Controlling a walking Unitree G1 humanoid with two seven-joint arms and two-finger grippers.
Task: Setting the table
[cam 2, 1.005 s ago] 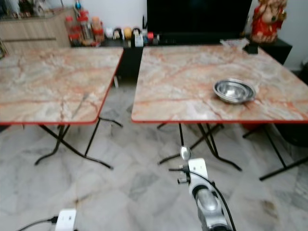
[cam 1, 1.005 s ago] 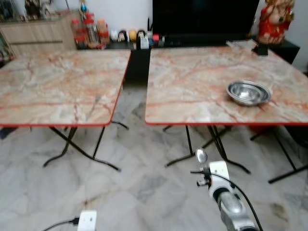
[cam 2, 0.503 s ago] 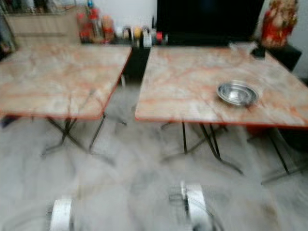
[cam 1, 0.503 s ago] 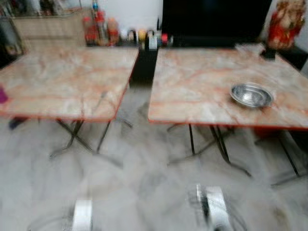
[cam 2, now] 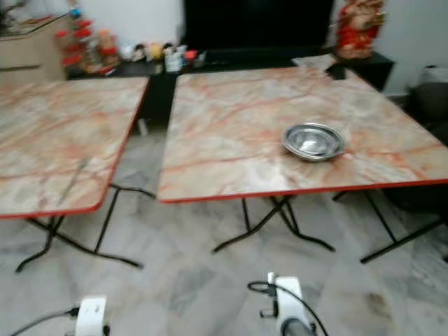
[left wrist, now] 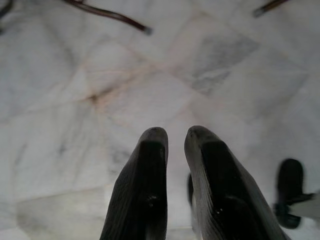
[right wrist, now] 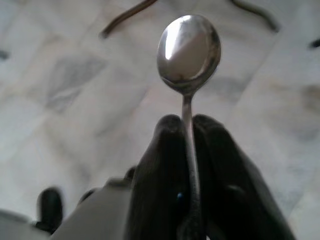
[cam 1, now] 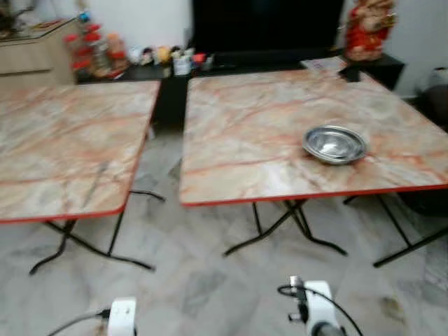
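Step in hand: carrying a spoon toward the right-hand table; I judge the place is not yet laid, since only nested steel bowls and a few things at the far corner sit on that top
Right gripper: my two black fingers are pinched on the spoon's handle, one to each side of it; the arm is held low before me, over the marble floor
Spoon, position: in my right gripper, above the floor and well short of the table edge
Spoon, long axis: runs in line with my fingers, handle down between them, bowl end sticking out past the tips
Spoon, pointing: bowl end forward and away from my wrist; its shiny face is turned to the wrist camera
Left gripper: holds nothing, fingers nearly together with a narrow gap, hanging idle over the floor
Bowls, position: near the middle of the right-hand table, upright, well apart from the spoon
Left-hand table: just beside the other
Next move, as I judge: step closer, raise my right arm over the edge, lay the spoon flat beside the bowls
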